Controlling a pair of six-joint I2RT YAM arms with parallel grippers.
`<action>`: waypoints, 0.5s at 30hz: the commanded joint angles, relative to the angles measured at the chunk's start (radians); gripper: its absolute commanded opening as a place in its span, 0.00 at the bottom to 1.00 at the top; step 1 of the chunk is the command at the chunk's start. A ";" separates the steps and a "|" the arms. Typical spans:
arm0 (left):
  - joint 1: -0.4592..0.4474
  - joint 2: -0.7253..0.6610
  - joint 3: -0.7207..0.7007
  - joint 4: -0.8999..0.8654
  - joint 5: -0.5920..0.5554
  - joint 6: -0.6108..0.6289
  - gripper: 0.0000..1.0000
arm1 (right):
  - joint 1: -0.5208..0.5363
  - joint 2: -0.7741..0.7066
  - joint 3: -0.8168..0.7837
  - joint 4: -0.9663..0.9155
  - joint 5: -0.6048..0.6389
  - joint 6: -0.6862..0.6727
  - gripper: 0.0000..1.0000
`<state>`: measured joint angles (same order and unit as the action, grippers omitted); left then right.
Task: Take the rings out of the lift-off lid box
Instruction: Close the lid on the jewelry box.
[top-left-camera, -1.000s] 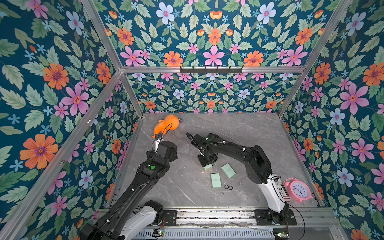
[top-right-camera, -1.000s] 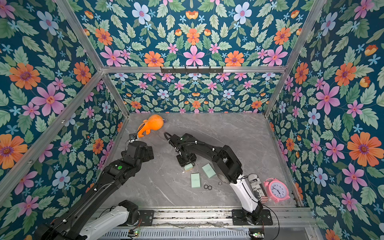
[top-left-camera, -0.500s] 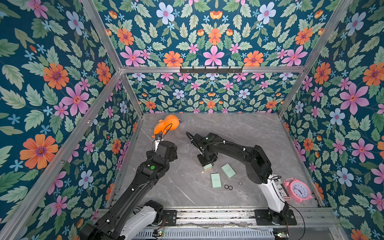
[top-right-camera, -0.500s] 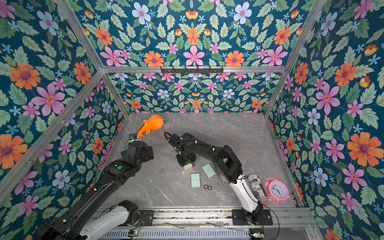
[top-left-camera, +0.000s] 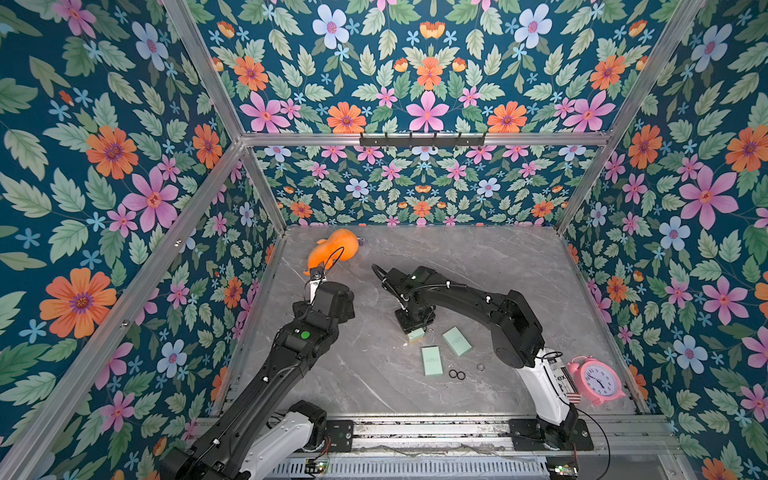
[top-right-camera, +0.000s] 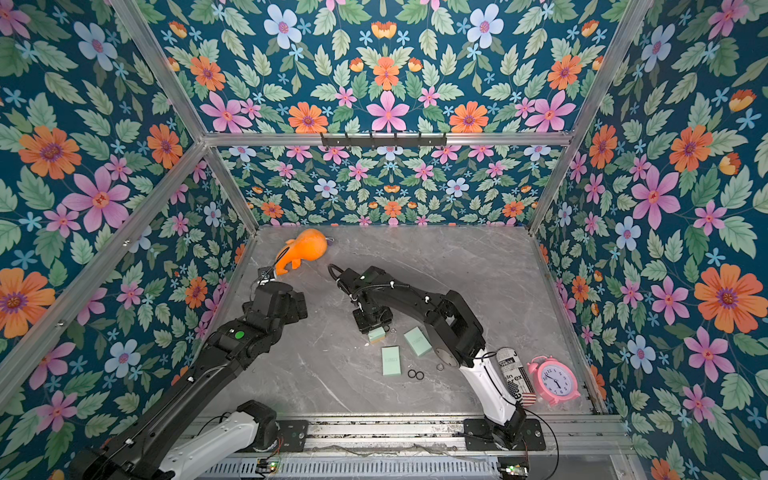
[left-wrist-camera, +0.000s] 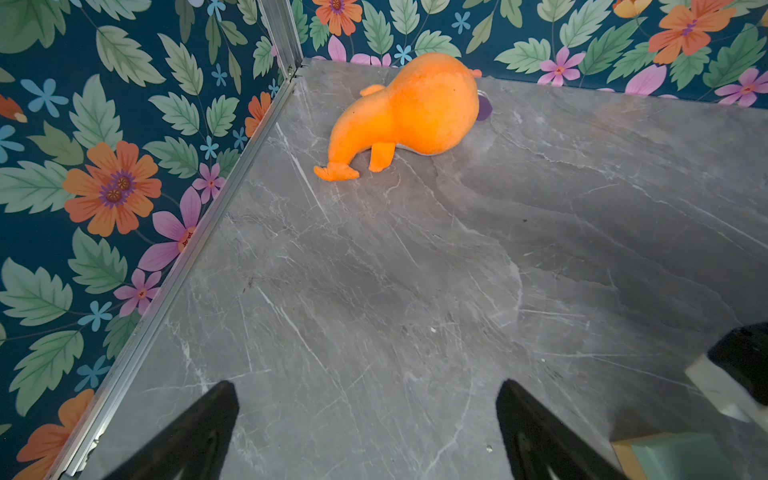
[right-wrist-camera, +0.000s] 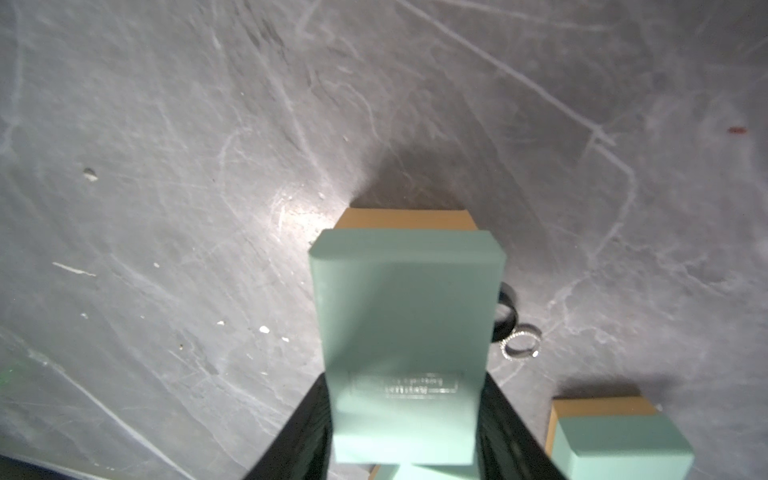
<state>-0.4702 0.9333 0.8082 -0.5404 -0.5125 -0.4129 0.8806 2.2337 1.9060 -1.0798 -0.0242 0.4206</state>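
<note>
Right gripper (right-wrist-camera: 405, 399) clamped on mint-green box (right-wrist-camera: 399, 316), lid or base unclear, inside hidden. Black ring (right-wrist-camera: 508, 309) half hidden behind box, silvery ring (right-wrist-camera: 521, 343) just beside. Two more black rings (top-left-camera: 457, 374) loose on table (top-left-camera: 374, 374). Left gripper (left-wrist-camera: 365, 432) spread wide, empty, facing orange plush (left-wrist-camera: 411, 112).

The worktop (right-wrist-camera: 166, 124) looks like smooth veined stone. The mint box (right-wrist-camera: 403, 332) is matt card, the silvery ring (right-wrist-camera: 518, 354) shiny metal, the orange toy (left-wrist-camera: 415, 108) fuzzy cloth.

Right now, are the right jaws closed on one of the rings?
No, the right jaws clamp a mint-green box; a black ring and a silver ring sit beside it.
</note>
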 joint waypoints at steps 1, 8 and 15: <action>0.002 -0.001 0.003 -0.012 0.000 0.010 1.00 | 0.001 -0.005 -0.003 -0.021 -0.003 0.016 0.39; 0.004 -0.001 0.003 -0.012 0.001 0.011 0.99 | 0.002 -0.008 0.002 -0.023 -0.003 0.026 0.40; 0.005 -0.001 0.003 -0.012 0.003 0.011 1.00 | 0.008 -0.005 0.020 -0.040 -0.007 0.040 0.41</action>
<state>-0.4656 0.9333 0.8082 -0.5404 -0.5060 -0.4129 0.8845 2.2337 1.9171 -1.0859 -0.0269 0.4416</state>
